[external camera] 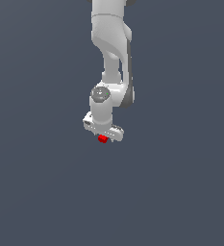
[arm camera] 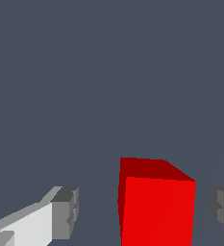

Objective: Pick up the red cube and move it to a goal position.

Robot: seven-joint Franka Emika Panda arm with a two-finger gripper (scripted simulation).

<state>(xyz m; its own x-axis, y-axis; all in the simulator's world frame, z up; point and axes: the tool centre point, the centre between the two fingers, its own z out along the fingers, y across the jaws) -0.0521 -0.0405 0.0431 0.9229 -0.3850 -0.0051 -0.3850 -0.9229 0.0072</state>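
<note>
The red cube (external camera: 103, 139) is a tiny bright red block right under the white gripper (external camera: 104, 136) in the exterior view. In the wrist view the red cube (arm camera: 156, 206) stands between the two fingers, closer to one of them. The gripper (arm camera: 142, 211) is open around it. A gap shows between the cube and each grey fingertip (arm camera: 68, 211), so neither pad touches it. The cube's lower part is cut off by the frame edge.
The white arm (external camera: 111, 43) comes down from the top of the exterior view. A plain dark grey-blue surface (external camera: 180, 192) fills both views. No goal marker shows.
</note>
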